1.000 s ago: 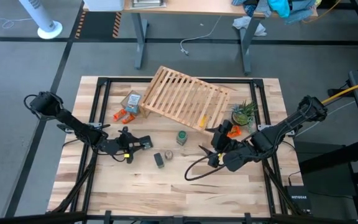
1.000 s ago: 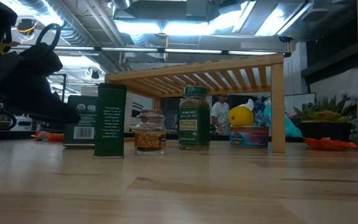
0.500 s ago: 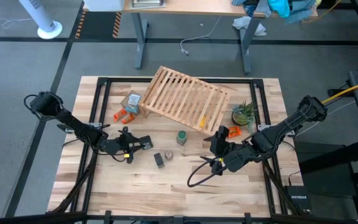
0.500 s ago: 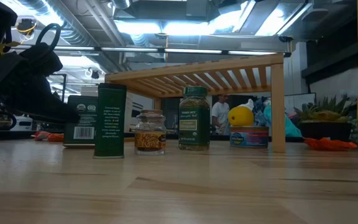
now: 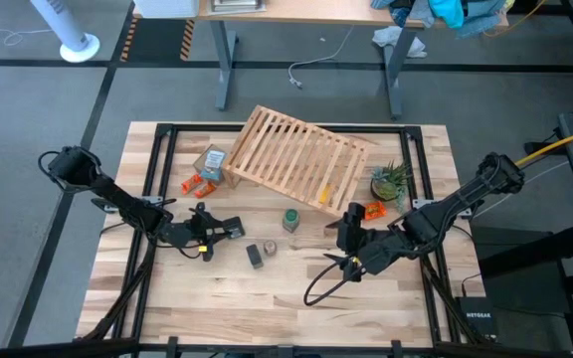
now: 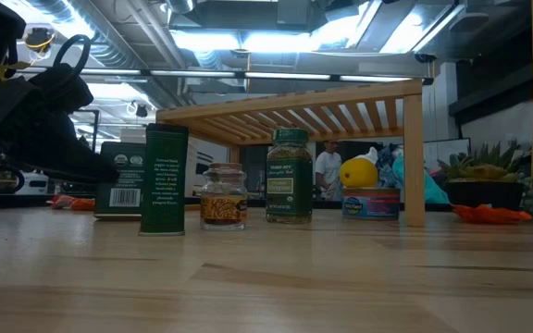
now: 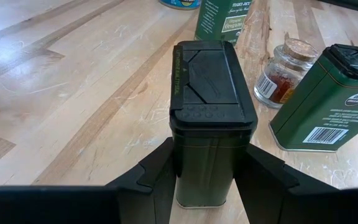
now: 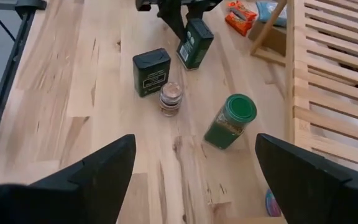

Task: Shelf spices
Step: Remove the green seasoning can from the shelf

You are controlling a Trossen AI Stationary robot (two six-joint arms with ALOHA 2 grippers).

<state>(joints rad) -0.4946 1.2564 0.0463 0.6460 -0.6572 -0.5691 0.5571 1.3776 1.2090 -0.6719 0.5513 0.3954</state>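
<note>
The shelf (image 5: 296,157), a light-wood slatted rack, stands at the table's far middle. A green round jar (image 5: 290,219) stands in front of it. A tiny glass jar (image 5: 269,248) and a dark squarish jar (image 5: 255,256) stand nearer. My left gripper (image 5: 229,231) is shut on a second dark squarish jar (image 7: 209,106) to their left. My right gripper (image 8: 191,180) hangs open above the table's right half, to the right of the jars, with nothing between its fingers. My left gripper pinches the dark jar's two opposite side walls (image 7: 178,168) between its two fingers, on the upper half of the body. The fingers come from the table's left, slanting a little downward. The jar stands upright, lid (image 7: 210,74) up, and its base seems to rest on the table.
A tan cardboard box (image 5: 210,162) and orange pieces (image 5: 199,184) lie left of the shelf. A potted plant (image 5: 391,181) and another orange piece (image 5: 374,211) lie to its right. A tin (image 6: 370,202) sits under the shelf. The table's near half has free room.
My right gripper has turned at the wrist above the table while shifting a little toward the near edge, and its cable loop has swung toward the near edge. It stays open. The left gripper and all jars have kept still.
</note>
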